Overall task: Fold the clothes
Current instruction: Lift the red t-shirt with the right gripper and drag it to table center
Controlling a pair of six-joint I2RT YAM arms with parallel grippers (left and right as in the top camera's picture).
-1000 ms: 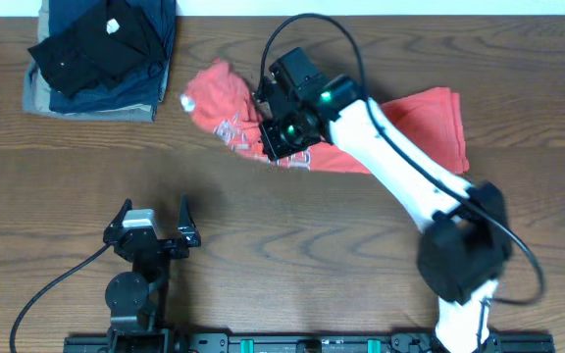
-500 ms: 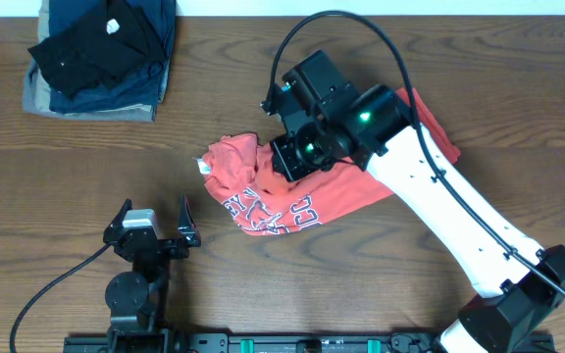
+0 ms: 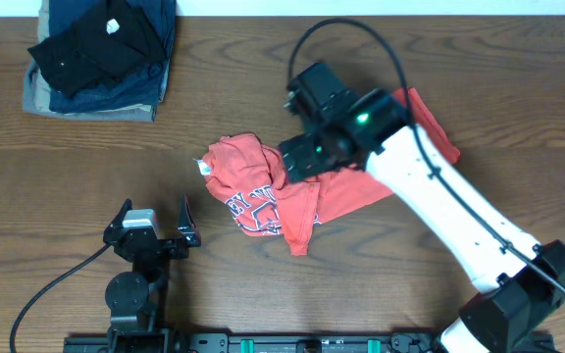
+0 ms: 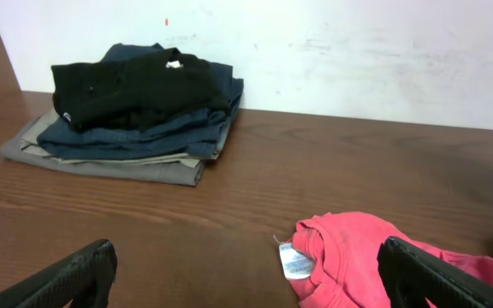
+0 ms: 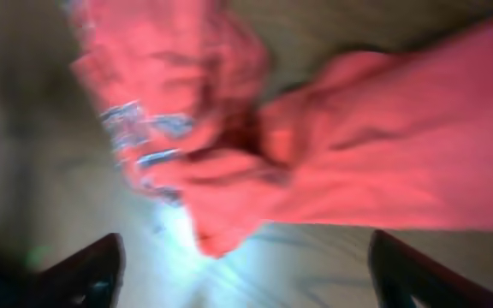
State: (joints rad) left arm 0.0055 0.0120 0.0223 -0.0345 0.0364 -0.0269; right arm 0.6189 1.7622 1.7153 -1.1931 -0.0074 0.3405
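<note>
T-shirt [image 3: 263, 191] lies bunched mid-table [image 3: 67, 176], lettering partly showing, neck tag toward the left gripper [image 3: 155, 221], which sits just beside it, fingers spread, empty; right gripper [image 3: 300, 160] hangs over the shirt, fingers spread wide per the blurred wrist view, pinching nothing.

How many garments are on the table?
4: the orange-red T-shirt crumpled at centre; a black garment, navy garment and khaki garment stacked far left. More may be hidden there.
</note>
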